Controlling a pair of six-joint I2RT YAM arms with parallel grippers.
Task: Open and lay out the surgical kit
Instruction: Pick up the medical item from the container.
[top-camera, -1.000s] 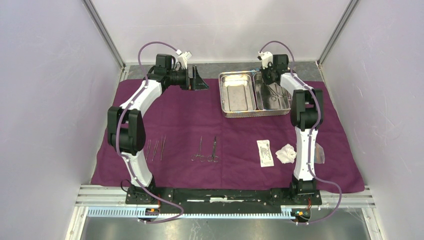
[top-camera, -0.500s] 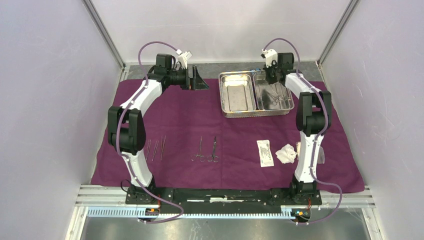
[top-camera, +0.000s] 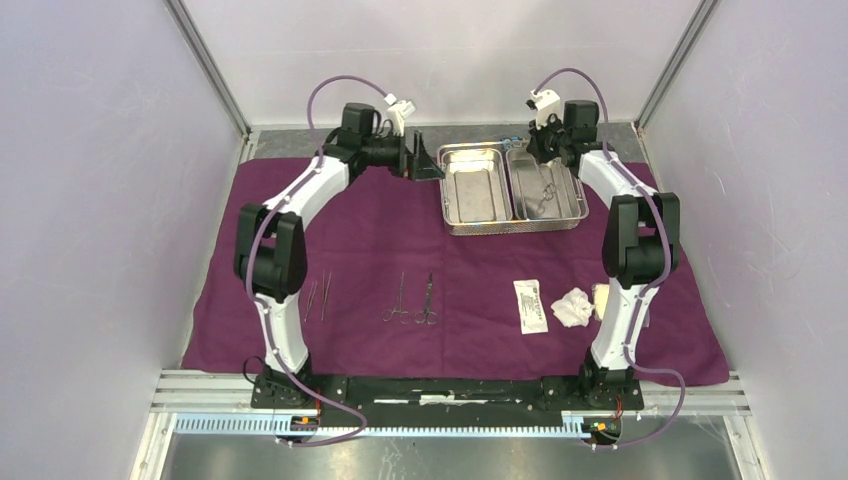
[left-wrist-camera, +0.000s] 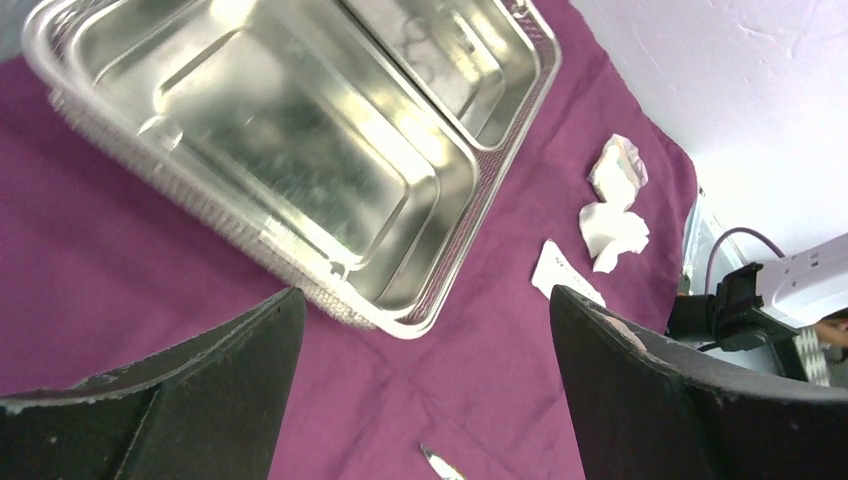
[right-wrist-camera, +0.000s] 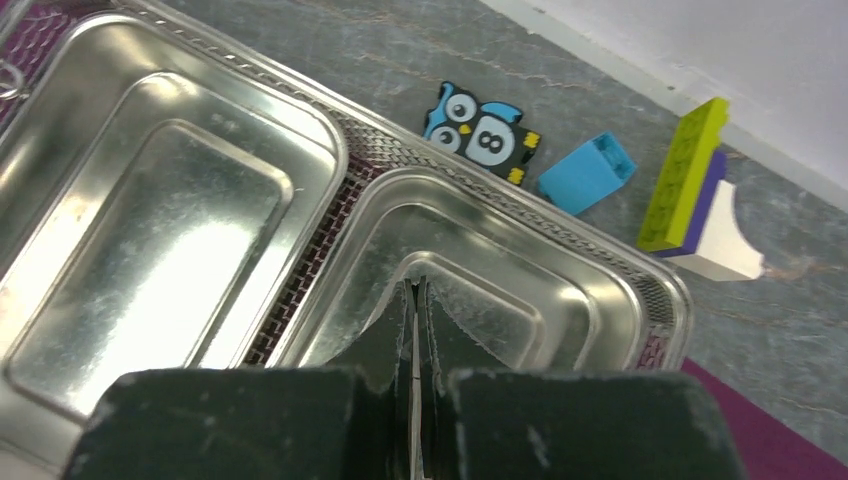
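The plum-purple cloth (top-camera: 350, 230) lies spread flat. At its back stands the steel tray (top-camera: 512, 228); its left compartment is bare and so is the right one. My left gripper (top-camera: 428, 160) is open, raised beside the tray's left rim (left-wrist-camera: 395, 322), with nothing between its fingers. My right gripper (top-camera: 545, 148) is shut above the back of the right compartment (right-wrist-camera: 560, 290); it holds a scissor-handled instrument that hangs down. Tweezers (top-camera: 318, 297), two scissor-handled instruments (top-camera: 413, 300), the white packet (top-camera: 530, 305) and gauze (top-camera: 572, 307) lie in a row near the front.
Behind the tray on the grey tabletop sit an owl tile (right-wrist-camera: 482, 132), a blue block (right-wrist-camera: 585, 172) and a yellow-green block (right-wrist-camera: 682, 175). Walls close in on the left, right and back. The tip of an instrument (left-wrist-camera: 440, 462) shows below the left fingers.
The left arm has swung right, bringing its open gripper up to the tray's left edge. The right arm has shifted right and its shut gripper has moved slightly back over the tray.
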